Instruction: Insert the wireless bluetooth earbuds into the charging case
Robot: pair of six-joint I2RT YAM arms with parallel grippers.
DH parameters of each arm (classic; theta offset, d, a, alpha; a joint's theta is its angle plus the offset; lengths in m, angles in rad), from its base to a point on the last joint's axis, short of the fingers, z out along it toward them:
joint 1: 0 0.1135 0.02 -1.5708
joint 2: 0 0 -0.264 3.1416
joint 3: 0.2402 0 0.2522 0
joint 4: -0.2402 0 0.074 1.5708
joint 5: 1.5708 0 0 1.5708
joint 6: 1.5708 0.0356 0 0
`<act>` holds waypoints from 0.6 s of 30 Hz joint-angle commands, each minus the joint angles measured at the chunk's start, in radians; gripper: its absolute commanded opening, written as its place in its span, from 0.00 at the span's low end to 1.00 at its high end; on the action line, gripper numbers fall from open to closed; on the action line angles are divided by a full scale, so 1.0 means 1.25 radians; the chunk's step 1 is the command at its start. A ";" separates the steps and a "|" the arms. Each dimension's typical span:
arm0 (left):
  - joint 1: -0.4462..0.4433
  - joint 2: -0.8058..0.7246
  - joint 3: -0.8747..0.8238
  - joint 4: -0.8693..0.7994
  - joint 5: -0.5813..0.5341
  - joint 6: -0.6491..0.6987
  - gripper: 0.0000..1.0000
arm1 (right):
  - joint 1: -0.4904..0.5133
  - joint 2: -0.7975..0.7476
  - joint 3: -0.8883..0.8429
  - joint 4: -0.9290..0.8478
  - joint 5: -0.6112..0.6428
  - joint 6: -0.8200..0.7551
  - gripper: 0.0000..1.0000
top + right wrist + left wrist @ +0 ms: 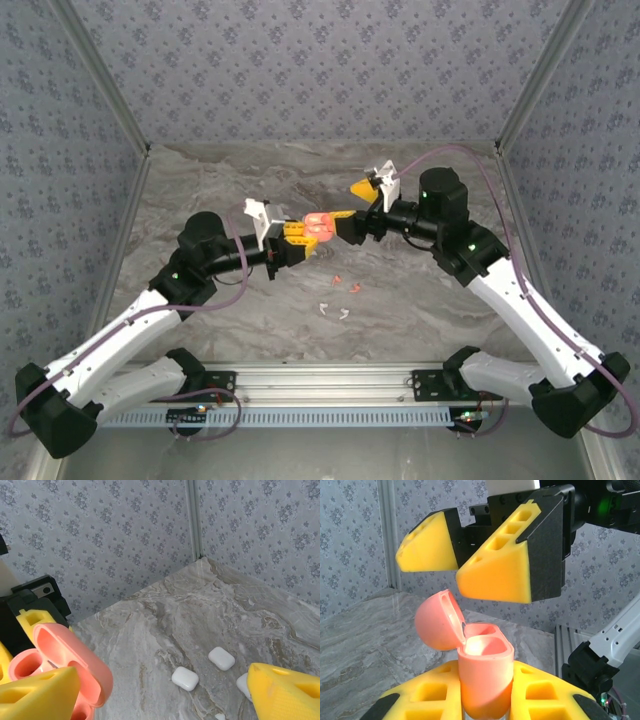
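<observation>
Grey marbled table (400,310), two salmon-pink earbuds (355,288) and two white earbuds (323,308) lying near its middle, white charging cases (221,658) clustered close together on it

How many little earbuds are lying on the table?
4 that I can see. Two pink earbuds lie in the middle of the table; two white earbuds lie a little nearer its front edge. Others may be hidden from view.
</observation>
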 commanded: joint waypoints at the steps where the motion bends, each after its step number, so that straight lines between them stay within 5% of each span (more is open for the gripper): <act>1: -0.006 -0.025 0.008 -0.005 -0.016 0.020 0.00 | -0.009 -0.054 -0.001 -0.005 -0.006 0.024 0.90; 9: -0.007 -0.077 -0.094 0.078 -0.049 0.013 0.00 | -0.012 -0.119 -0.106 -0.090 0.180 0.138 0.86; 18: -0.012 -0.144 -0.141 0.078 -0.049 0.040 0.00 | -0.009 0.024 -0.215 -0.196 0.307 0.326 0.78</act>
